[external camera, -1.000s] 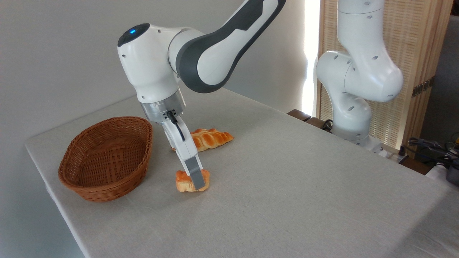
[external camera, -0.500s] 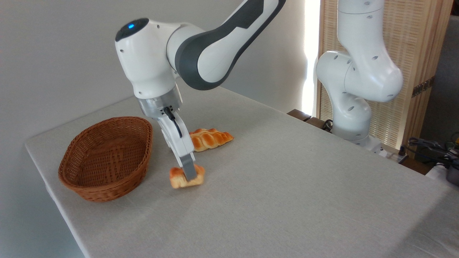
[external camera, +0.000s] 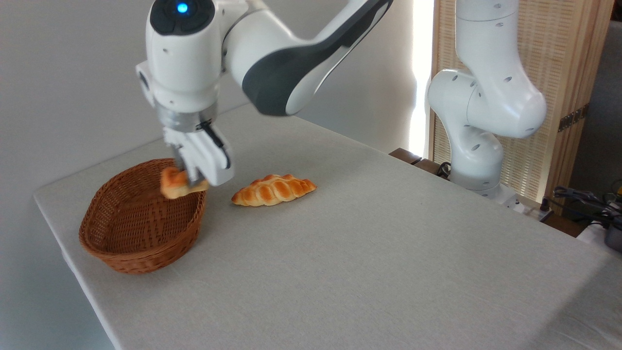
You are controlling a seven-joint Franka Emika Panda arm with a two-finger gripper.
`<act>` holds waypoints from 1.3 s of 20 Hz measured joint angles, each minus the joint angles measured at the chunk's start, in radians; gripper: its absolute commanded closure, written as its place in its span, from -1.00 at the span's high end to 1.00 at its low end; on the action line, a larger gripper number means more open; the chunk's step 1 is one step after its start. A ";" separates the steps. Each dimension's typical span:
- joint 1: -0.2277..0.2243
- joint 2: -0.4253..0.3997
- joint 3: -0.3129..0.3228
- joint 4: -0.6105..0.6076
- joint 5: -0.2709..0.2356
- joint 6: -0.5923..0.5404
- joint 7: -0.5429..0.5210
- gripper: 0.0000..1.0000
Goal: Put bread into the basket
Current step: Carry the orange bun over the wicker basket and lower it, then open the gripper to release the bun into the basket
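Observation:
The bread (external camera: pixel 173 183), a small orange bun, hangs in the air over the right rim of the basket (external camera: pixel 131 228). My gripper (external camera: pixel 192 183) is shut on the bread, holding it tilted, a little blurred by motion. The basket is an oval brown wicker one at the left end of the table, and its inside shows nothing in it.
A longer golden braided loaf (external camera: pixel 273 189) lies on the cloth just right of the basket. The table's left edge (external camera: pixel 63 243) runs just left of the basket. The arm's white base (external camera: pixel 478 146) stands at the far right, with cables (external camera: pixel 583 199) beyond it.
My gripper has lifted the bread off the cloth and carried it up and to the left, from just right of the basket to above its right rim. The braided loaf is uncovered.

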 measured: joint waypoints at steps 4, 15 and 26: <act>-0.009 0.076 -0.055 0.012 -0.022 0.212 0.002 -0.16; -0.015 0.187 -0.090 0.008 -0.018 0.335 0.125 1.00; -0.013 0.147 -0.089 0.028 -0.013 0.334 0.145 1.00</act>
